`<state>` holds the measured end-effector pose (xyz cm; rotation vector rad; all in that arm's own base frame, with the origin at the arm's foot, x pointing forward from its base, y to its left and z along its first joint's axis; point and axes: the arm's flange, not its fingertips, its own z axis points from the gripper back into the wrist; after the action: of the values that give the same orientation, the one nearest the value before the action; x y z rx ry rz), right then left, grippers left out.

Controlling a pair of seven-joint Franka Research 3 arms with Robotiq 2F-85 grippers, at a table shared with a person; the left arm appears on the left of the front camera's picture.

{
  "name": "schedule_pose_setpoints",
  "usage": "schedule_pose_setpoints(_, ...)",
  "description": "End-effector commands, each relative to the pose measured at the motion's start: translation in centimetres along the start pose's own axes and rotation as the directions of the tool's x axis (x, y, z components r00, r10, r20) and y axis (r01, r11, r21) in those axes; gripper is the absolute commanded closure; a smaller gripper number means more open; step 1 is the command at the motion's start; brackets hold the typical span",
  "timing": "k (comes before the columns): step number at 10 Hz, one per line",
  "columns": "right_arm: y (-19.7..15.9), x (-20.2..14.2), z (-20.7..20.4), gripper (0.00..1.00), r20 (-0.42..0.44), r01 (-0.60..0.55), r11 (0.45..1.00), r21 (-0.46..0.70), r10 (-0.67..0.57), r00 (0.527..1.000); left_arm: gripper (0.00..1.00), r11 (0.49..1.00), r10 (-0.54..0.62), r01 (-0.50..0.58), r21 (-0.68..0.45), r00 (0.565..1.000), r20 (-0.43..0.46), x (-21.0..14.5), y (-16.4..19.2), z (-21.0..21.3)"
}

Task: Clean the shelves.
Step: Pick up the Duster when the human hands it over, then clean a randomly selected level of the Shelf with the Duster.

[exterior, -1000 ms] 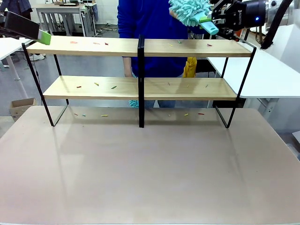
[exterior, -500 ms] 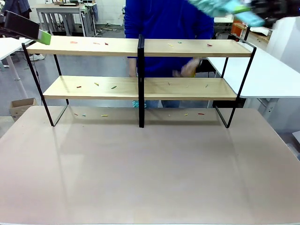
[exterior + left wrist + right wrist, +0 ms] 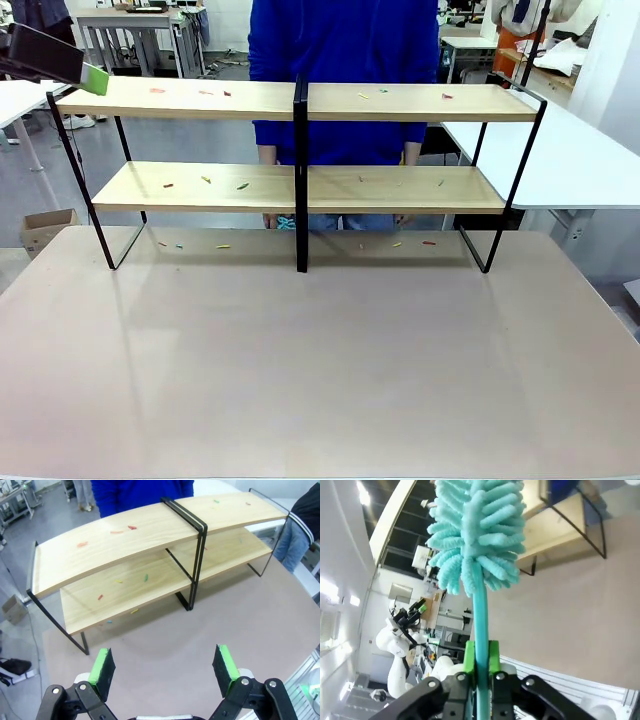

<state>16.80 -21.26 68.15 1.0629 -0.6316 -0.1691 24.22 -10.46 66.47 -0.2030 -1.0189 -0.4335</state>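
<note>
Now you're clamping the fluffy duster by its stiff handle in the right gripper; the left gripper is idling open, empty, at the shelves' ten o'clock.

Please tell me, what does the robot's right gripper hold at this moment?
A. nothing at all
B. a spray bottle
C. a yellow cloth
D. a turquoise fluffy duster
D: in the right wrist view the right gripper is shut on the thin handle of a turquoise fluffy duster, whose head stands above the green pads.
</note>
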Motion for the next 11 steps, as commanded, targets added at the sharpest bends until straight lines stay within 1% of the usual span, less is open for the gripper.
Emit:
schedule_pose_setpoints(1,1.55,1.19,-2.34,1.0,-0.035,-0.036,0.999,0.027,0.037,0.999,0.0,1.0,0.003,-0.003,-0.002,1.0,0.001,0.0,0.07,0.04)
schedule_pose_setpoints(11,1.55,1.19,-2.34,1.0,-0.035,-0.036,0.999,0.027,0.037,0.999,0.0,1.0,0.003,-0.003,-0.002,1.0,0.001,0.0,0.07,0.04)
